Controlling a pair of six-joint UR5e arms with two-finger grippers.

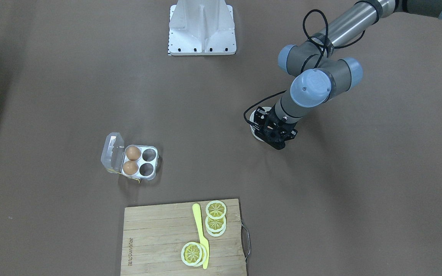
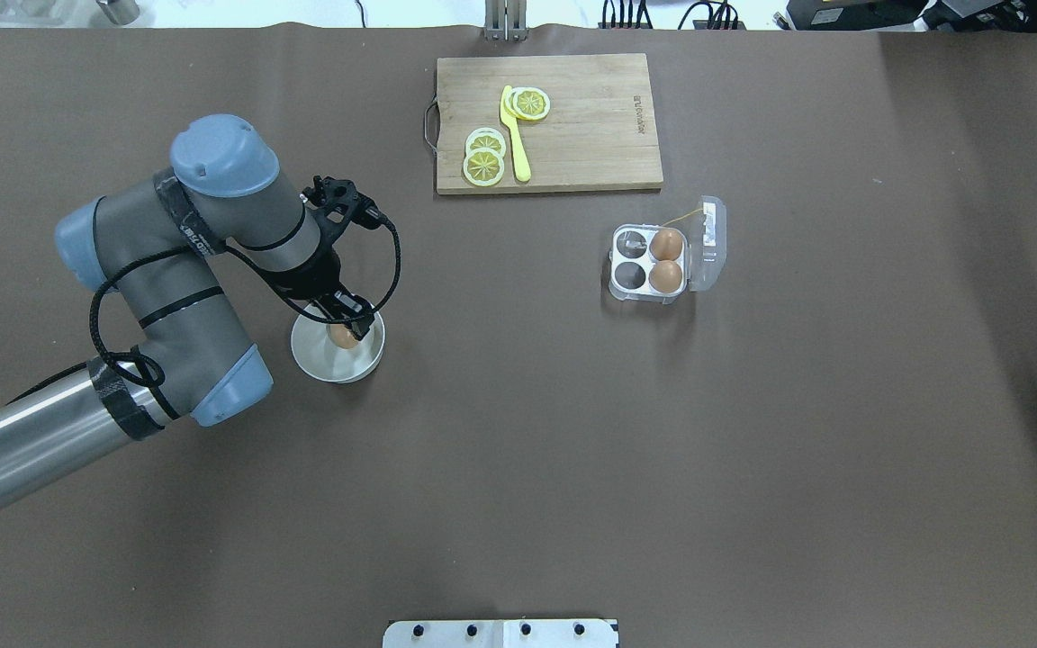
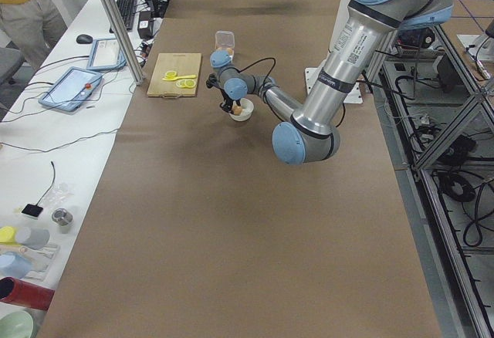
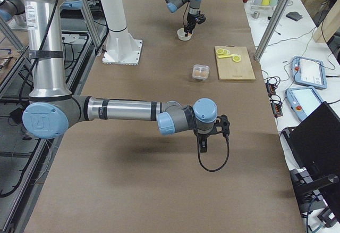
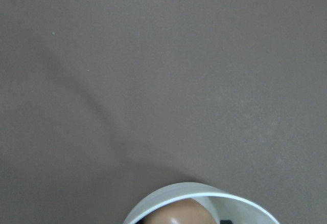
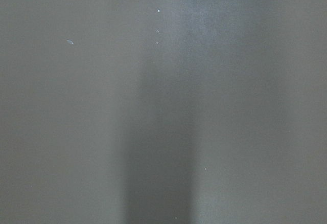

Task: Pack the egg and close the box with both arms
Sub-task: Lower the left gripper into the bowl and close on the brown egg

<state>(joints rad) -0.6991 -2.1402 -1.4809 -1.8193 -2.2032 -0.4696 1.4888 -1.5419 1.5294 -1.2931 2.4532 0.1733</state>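
Note:
The egg [image 2: 344,338] lies in a round white bowl [image 2: 311,360] on the left half of the table. My left gripper [image 2: 347,317] reaches down into the bowl right over the egg; I cannot tell if its jaws grip it. The left wrist view shows the egg [image 5: 179,213] inside the bowl's rim [image 5: 204,187]. The box [image 2: 631,261] stands open to the right, lid [image 2: 709,247] folded back, with two brown eggs [image 2: 666,261] and two empty cups. My right gripper [image 4: 205,143] shows only in the exterior right view, high over bare table; I cannot tell its state.
A wooden cutting board [image 2: 590,126] with lemon slices [image 2: 485,162] and a yellow knife [image 2: 514,135] lies at the far edge, behind the box. The white mounting stand [image 1: 202,30] is at the robot's side.

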